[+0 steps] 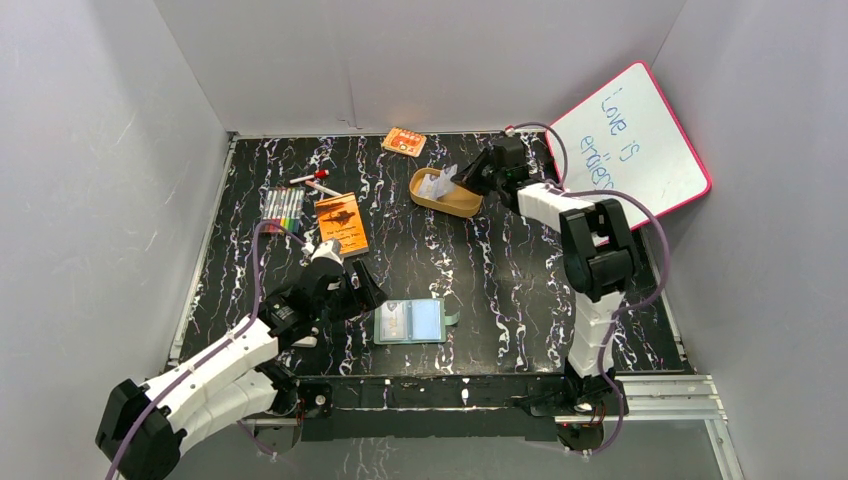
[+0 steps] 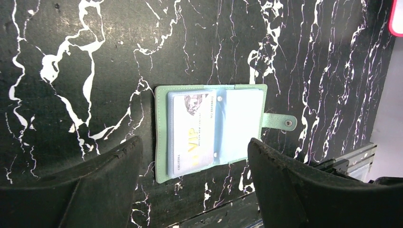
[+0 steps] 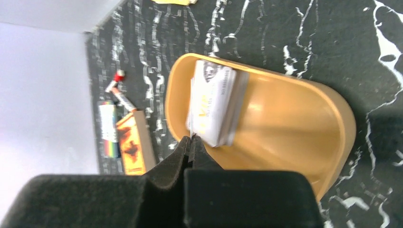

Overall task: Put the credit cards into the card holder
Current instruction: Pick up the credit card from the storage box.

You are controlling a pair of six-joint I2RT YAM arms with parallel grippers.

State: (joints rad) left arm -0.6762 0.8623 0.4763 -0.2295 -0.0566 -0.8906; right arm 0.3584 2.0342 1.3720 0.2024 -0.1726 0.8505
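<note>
Two lots: grey-white credit cards (image 3: 214, 104) in tan oval tray (image 3: 294, 118), right gripper (image 3: 192, 140) pinched shut on their edge; sage-green card holder (image 2: 209, 128) open on black marbled desk (image 2: 71, 71), near wide-open, empty left gripper (image 2: 195, 145).

The card holder (image 2: 160, 142) lies open and flat on the black, white-veined tabletop (image 2: 71, 71). Its left clear pocket carries a pale credit card (image 2: 192, 133) printed "VIP", while the right pocket (image 2: 242, 123) looks plain and pale. The snap tab (image 2: 280, 122) sticks out from the holder's right edge. The left gripper (image 2: 194, 146) has its dark jaws spread wide, one on either side of the holder's lower edge. A pink-rimmed corner (image 2: 397, 19) shows well up and right of the holder.
</note>
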